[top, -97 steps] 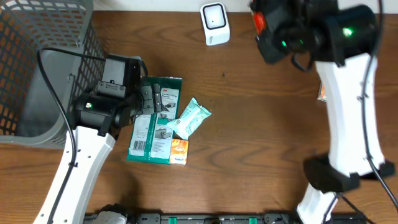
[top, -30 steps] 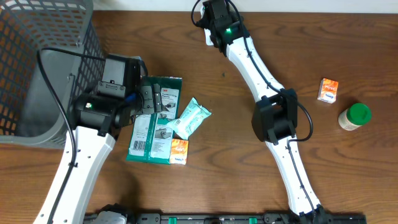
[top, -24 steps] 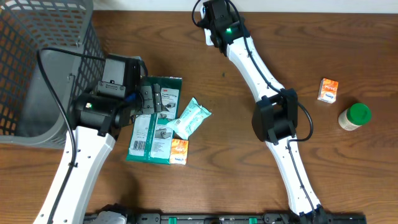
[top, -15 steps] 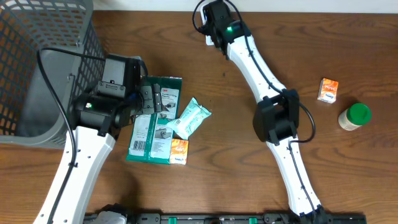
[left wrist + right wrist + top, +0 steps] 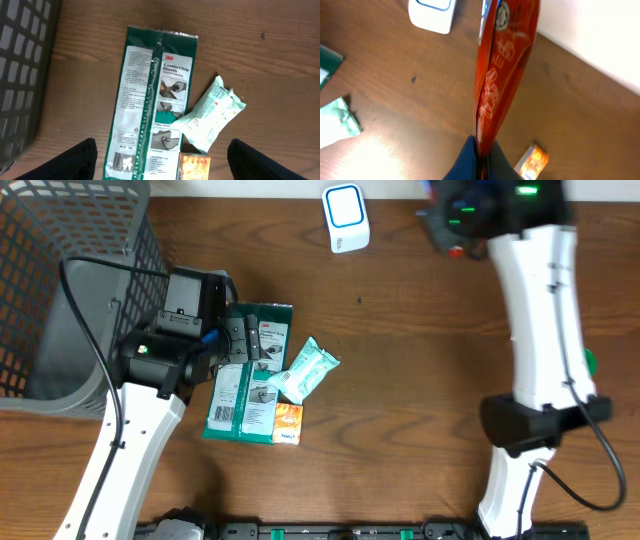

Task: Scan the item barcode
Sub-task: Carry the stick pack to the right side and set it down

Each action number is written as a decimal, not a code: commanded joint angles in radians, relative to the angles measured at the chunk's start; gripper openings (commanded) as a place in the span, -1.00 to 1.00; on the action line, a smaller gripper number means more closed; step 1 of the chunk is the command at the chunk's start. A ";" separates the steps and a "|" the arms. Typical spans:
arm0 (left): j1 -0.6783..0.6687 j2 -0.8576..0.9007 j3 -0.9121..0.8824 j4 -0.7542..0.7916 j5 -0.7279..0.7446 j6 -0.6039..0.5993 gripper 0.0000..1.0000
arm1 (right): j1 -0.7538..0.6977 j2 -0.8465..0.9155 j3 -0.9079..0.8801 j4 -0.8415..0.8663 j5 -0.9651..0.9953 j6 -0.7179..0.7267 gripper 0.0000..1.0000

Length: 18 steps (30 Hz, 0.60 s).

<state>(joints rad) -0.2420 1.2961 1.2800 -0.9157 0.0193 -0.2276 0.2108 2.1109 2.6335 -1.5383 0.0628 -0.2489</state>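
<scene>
Pinching the red packet edge-on, the right end effector hangs over the worktop's far side. The scanner stands near on its left, and the packet's long axis reaches away from the fingers.

Mock shop checkout, prob. a lab — grey basket, white scanner, pkgd goods on wood table.

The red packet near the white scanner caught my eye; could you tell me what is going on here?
The right hand is shut on the red packet, holding it above the table close to the white scanner. The left hand hovers open over a green glove pack, a pale green pouch and a small orange box, beside the grey basket.
</scene>
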 commanded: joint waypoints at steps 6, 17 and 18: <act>0.005 0.004 0.013 0.000 -0.013 0.014 0.68 | -0.190 0.021 -0.037 -0.161 -0.264 0.075 -0.98; 0.005 0.004 0.013 0.000 -0.012 0.014 0.68 | -0.363 0.021 -0.303 -0.159 -0.262 0.030 -0.97; 0.005 0.004 0.013 0.000 -0.012 0.014 0.68 | -0.372 0.021 -0.346 -0.159 -0.262 0.014 -0.97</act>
<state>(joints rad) -0.2420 1.2961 1.2800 -0.9154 0.0193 -0.2276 -0.1375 2.1273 2.3734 -1.6943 -0.1791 -0.1951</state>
